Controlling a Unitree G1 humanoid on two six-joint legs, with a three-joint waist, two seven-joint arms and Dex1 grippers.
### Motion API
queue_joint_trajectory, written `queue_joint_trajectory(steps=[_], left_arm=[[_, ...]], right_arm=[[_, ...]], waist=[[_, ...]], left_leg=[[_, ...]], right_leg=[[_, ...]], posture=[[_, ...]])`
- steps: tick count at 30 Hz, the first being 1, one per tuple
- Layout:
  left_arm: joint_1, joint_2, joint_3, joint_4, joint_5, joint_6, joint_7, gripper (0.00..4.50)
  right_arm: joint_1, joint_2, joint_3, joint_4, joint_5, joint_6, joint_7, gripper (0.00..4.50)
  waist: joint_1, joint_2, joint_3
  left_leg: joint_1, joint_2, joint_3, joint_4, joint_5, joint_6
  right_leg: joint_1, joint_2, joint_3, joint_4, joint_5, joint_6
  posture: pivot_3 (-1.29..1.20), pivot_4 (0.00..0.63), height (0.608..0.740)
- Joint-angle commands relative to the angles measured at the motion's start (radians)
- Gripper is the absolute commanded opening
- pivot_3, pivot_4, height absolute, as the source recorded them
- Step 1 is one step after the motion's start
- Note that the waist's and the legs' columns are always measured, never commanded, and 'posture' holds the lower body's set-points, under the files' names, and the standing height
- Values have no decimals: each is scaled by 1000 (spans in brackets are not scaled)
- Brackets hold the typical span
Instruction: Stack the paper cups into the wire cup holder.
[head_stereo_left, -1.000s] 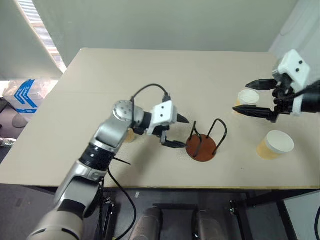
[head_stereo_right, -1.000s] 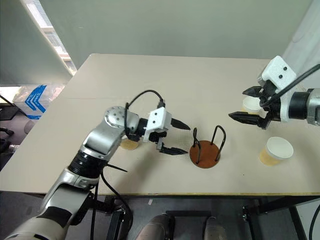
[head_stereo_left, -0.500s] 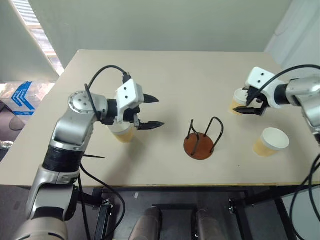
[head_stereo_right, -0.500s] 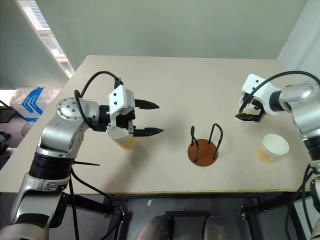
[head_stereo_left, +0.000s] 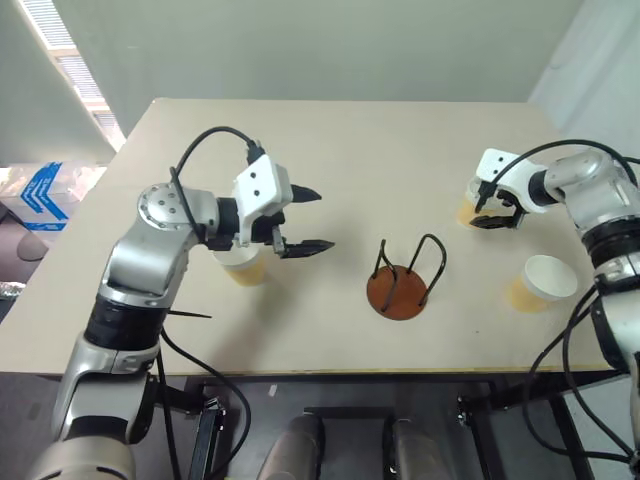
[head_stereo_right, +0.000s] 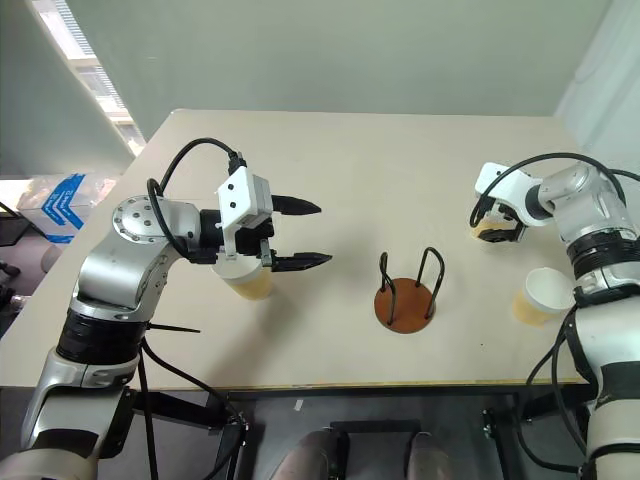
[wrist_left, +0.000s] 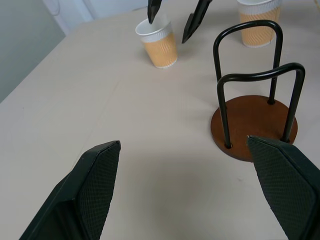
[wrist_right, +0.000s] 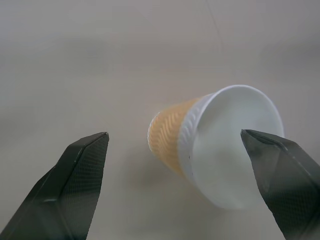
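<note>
The right gripper (wrist_right: 175, 190) hangs over one paper cup (wrist_right: 215, 155), jaws wide apart, holding nothing; the cup stands between them. The left gripper (head_stereo_left: 305, 220), equally spread and empty, sits at 9 o'clock from the wire cup holder (head_stereo_left: 405, 280) on the tabletop (head_stereo_left: 350, 150).
</note>
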Motion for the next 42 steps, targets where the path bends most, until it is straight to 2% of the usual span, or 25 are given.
queue_joint_trajectory(steps=[1, 7, 12, 13, 18, 21, 27, 32, 37, 42], left_arm=[[-7, 7, 12, -38, -16, -1, 13, 4500], [0, 20, 11, -33, -19, -12, 12, 4500], [-14, 12, 40, -53, -100, 27, -19, 4500], [-15, 13, 45, -55, -115, 33, -22, 4500], [-40, 10, 144, -74, -341, 190, -57, 4500], [-44, 17, 158, -78, -396, 234, -59, 4500], [-13, 76, 111, -87, -364, 203, -107, 4500], [1, 124, 17, -70, -253, 100, -164, 4500], [-6, 129, -37, -41, -192, 29, -190, 4500], [-27, 119, -39, -20, -179, 17, -202, 4500]], right_arm=[[-49, 18, -34, 62, -23, -50, -23, 3917], [-51, 42, -45, 118, -36, -79, -30, 1834], [-55, 42, -59, 120, -37, -85, -16, 128], [-55, 41, -62, 117, -37, -85, -12, 25], [-14, -10, -140, -108, 42, -28, 131, 25], [41, -54, -184, -343, 97, 82, 220, 25], [143, -187, -280, -940, 268, 418, 385, 25], [130, -275, -310, -1277, 410, 658, 437, 25], [123, -289, -288, -1429, 505, 768, 423, 25], [135, -286, -240, -1439, 513, 756, 399, 25]], waist=[[0, 0, 0], [1, 0, 0], [1, 0, 0], [1, 0, 0], [0, 2, 1], [3, 1, 1], [2, 1, 1], [0, 1, 1], [-4, 0, 2], [-4, 0, 2]], left_leg=[[0, 0, 0, 0, 0, 0], [0, 0, 0, 0, -1, -2], [0, 0, 0, -2, -1, -3], [0, 0, 0, -2, -2, -4], [0, 0, 0, -6, -1, -11], [1, 1, 0, -10, 4, -19], [1, 2, 0, -13, 10, -15], [1, 2, -1, -13, 10, -16], [2, 2, -1, -13, 10, -8], [2, 1, -3, -14, 14, -6]], right_leg=[[0, 0, 0, 0, 0, 0], [0, 0, 0, 0, 0, -2], [0, 0, 0, 0, 0, -2], [0, 0, 0, 0, 0, -2], [-2, 0, -1, 0, 0, -2], [-2, 0, -2, 0, 0, -2], [-2, 0, -4, -1, -4, -7], [-1, 1, -4, -1, -5, -8], [-1, 1, -3, -1, -5, -8], [-1, 1, -3, 1, -4, -10]], posture=[[0, 150, 740], [0, 150, 740], [0, 150, 740], [0, 150, 740], [0, 150, 740], [0, 150, 740], [0, 150, 740], [0, 150, 740], [0, 150, 740], [0, 150, 740]])
